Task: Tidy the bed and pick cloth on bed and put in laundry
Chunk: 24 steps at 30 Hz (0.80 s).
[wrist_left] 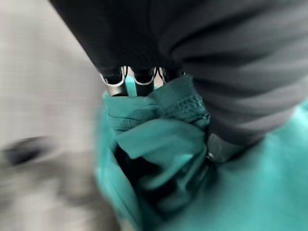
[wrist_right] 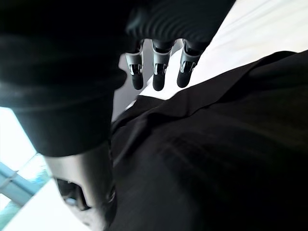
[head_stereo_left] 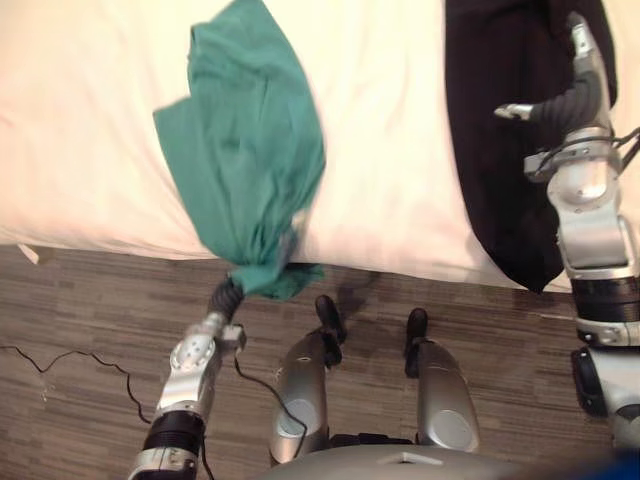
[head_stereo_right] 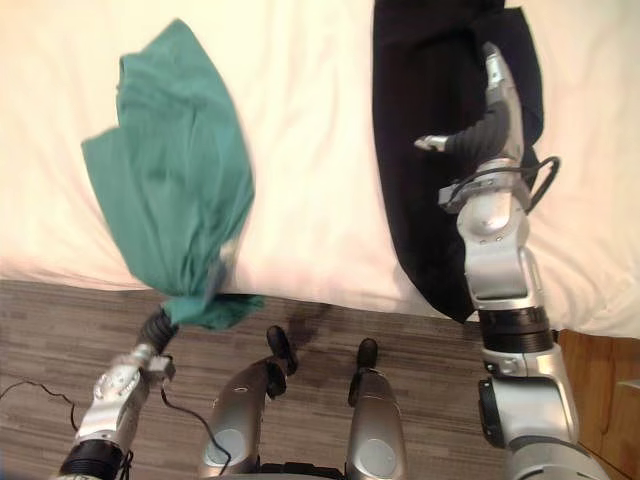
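Observation:
A green cloth hangs lifted over the front edge of the white bed, bunched at its lower end. My left hand is closing on that bunch, its fingers curled into the green folds; in the eye views the cloth covers the hand above its dark wrist. A black cloth lies spread on the bed's right part and droops over the front edge. My right hand hovers over it, open, with its fingers straight and the thumb held out to the side. It holds nothing.
The bed's front edge runs across the view, with brown wood-pattern floor below it. A lighter wooden surface shows at the far right on the floor side.

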### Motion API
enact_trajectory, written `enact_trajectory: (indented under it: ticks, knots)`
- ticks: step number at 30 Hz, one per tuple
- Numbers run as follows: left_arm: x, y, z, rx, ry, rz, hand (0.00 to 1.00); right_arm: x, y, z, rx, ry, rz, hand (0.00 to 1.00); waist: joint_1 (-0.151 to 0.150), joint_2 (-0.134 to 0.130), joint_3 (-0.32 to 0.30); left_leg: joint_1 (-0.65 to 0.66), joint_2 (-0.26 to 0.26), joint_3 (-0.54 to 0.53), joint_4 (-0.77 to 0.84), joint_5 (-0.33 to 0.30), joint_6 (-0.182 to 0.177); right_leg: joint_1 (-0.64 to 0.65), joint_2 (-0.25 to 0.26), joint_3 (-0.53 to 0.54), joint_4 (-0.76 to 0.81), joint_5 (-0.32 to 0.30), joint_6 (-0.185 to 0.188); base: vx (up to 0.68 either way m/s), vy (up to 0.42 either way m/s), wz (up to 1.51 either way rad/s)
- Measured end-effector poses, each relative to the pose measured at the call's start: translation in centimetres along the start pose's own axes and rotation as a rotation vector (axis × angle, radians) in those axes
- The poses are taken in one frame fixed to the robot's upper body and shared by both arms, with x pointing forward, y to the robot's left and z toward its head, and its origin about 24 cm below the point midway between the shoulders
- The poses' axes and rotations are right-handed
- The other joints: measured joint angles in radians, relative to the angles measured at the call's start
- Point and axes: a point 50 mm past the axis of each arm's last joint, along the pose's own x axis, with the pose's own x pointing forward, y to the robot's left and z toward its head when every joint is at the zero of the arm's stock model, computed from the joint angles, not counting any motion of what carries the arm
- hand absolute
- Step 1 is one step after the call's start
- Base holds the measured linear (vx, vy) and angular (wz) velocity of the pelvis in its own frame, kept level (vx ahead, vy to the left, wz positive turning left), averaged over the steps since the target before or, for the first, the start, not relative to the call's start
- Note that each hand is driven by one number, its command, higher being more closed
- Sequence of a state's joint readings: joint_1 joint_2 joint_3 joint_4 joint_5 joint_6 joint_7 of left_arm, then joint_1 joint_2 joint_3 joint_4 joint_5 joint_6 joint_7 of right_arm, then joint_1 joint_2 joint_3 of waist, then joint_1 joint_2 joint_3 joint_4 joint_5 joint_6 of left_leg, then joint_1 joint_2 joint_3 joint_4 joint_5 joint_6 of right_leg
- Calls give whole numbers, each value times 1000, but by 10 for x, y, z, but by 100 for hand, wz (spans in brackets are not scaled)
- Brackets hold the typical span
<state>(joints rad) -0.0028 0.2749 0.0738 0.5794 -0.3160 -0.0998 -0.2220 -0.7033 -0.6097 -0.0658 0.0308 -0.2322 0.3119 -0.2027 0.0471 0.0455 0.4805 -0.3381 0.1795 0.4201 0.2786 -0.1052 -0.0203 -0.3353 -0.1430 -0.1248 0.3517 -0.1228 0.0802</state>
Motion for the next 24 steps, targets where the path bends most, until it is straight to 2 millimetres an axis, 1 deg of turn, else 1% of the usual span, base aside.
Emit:
enact_trajectory:
  ticks: [1,2,3,4,5,6,7,9,10,11,12,13,15,16,17,20,22,23,24]
  knots:
    - [-4,-2,-11,-20,41,5,100,5,-7,2,19,2,-27,0,1,1,10,-1,8,0,0,0,0,-26,2,0,49,1,0,84,-35,-7]
    - [-6,-5,-18,-36,58,9,100,9,-12,7,23,-10,-44,0,4,7,18,0,21,-1,2,0,0,-101,10,1,134,-21,-6,89,-53,-11]
    - [-6,-6,-19,-43,63,10,100,11,-14,8,17,-16,-51,0,8,10,21,-3,25,0,2,0,0,-112,17,-1,103,-41,-6,103,-92,-7]
    - [-5,-6,-20,-45,66,15,100,14,-20,9,0,-13,-63,0,11,7,23,-12,23,5,12,0,0,-118,22,-21,-42,3,-22,107,-136,15]
    - [-4,-5,-18,-44,58,20,100,15,-24,8,-11,-9,-71,0,8,-4,25,-27,13,7,34,-3,-4,-122,15,-34,-135,83,-41,120,-175,9]
    - [-4,-7,-18,-66,48,37,100,20,-26,13,-14,-16,-78,0,9,11,29,-60,38,9,68,-9,-10,-129,26,-51,-144,95,-54,95,-147,-1]
    - [-4,-8,-19,-70,49,42,100,21,-26,13,-14,-11,-78,0,9,14,29,-71,49,12,84,-9,-10,-136,32,-52,-142,97,-56,117,-116,-24]
    - [-5,-11,-29,-86,79,45,100,22,-26,-1,-38,68,-65,0,-3,15,32,-108,82,13,161,-11,-11,-140,47,-52,-129,97,-57,134,-75,-17]
    - [-5,-13,-30,-91,80,44,100,23,-28,-4,-46,85,-59,0,-4,16,34,-118,81,8,161,-37,-14,-140,45,-50,-123,96,-58,107,-11,-8]
    - [-5,-16,-31,-99,78,39,100,24,-32,-8,-63,103,-60,0,-6,19,35,-118,67,8,101,-43,-8,-148,42,-50,-113,96,-58,72,61,-24]
    - [-5,-18,-33,-105,72,40,100,26,-37,-10,-75,111,-57,0,-1,23,36,-103,51,14,-10,25,-5,-169,44,-51,-84,86,-57,49,84,-21]
    - [-4,-18,-32,-102,68,41,100,26,-39,-11,-74,117,-58,0,-5,21,36,-101,47,13,-16,30,-14,-177,37,-53,-77,83,-56,54,119,-10]
    - [-4,-19,-30,-91,53,39,100,27,-39,-20,-76,157,-44,0,-3,22,36,-104,29,13,-12,30,-14,-184,20,-56,-64,83,-55,65,120,14]
    - [-4,-19,-30,-89,47,43,100,28,-37,-25,-78,180,-29,0,6,21,36,-105,24,13,-2,30,-14,-181,11,-58,-61,83,-55,45,101,9]
    - [-4,-18,-30,-86,44,56,100,30,-38,-27,-76,194,-32,0,7,20,35,-110,21,13,7,30,-14,-180,4,-66,-60,83,-55,37,95,9]
    - [-4,-16,-29,-82,40,70,100,30,-40,-32,-70,212,-34,0,0,19,35,-122,20,7,6,30,-14,-180,-1,-92,-65,83,-56,4,33,13]
    - [-4,-17,-29,-82,37,74,100,30,-38,-37,-69,220,-27,0,1,19,35,-124,20,7,2,33,-10,-180,-2,-104,-69,83,-56,-6,2,3]
    - [-4,-16,-28,-75,29,74,100,30,-35,-37,-62,215,-23,100,1,19,35,-126,20,7,0,38,-6,-180,-3,-110,-70,83,-56,-30,-19,3]
    - [-4,-16,-28,-72,27,74,100,30,-34,-38,-66,211,-20,100,1,19,35,-126,19,7,-2,42,-6,-180,-3,-112,-71,83,-56,-34,-22,6]
